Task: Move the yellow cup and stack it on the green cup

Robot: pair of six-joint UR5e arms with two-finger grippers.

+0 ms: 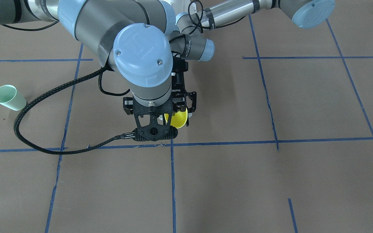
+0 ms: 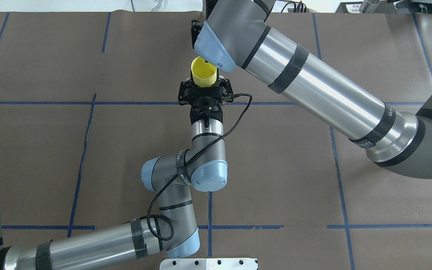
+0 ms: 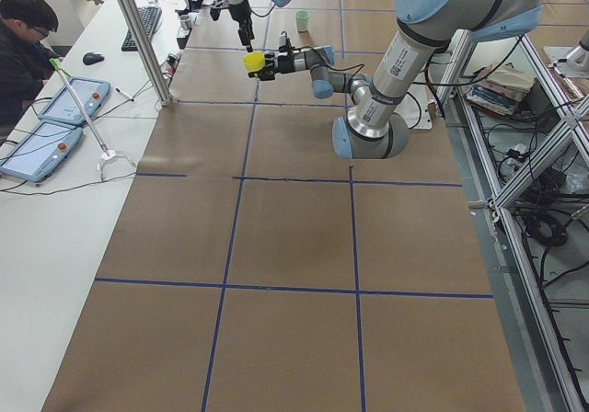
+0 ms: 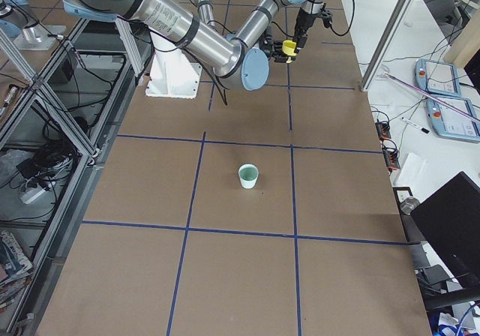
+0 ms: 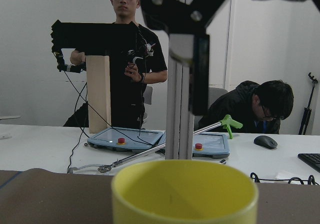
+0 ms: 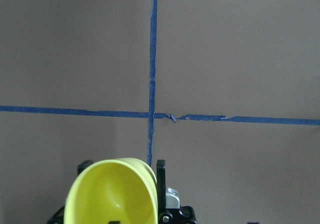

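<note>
My left gripper [image 2: 204, 85] reaches forward level and is shut on the yellow cup [image 2: 203, 73], holding it upright above the table's middle. The cup also shows in the front view [image 1: 177, 119] and the right wrist view [image 6: 112, 199]. My right gripper [image 3: 247, 37] points straight down just above the cup, a little to one side of it. It looks open: in the left wrist view one of its fingers [image 5: 199, 74] hangs above the cup's rim [image 5: 185, 171] without touching it, and the other is out of frame. The green cup [image 1: 10, 97] stands upright alone, far off on my right side [image 4: 248, 175].
Brown paper with a blue tape grid [image 1: 173, 144] covers the table. The right wrist's black cable [image 1: 44, 97] loops down onto the table close to the green cup. An aluminium post [image 3: 138, 35] and a desk with an operator [image 3: 23, 44] and pendants lie beyond the far edge.
</note>
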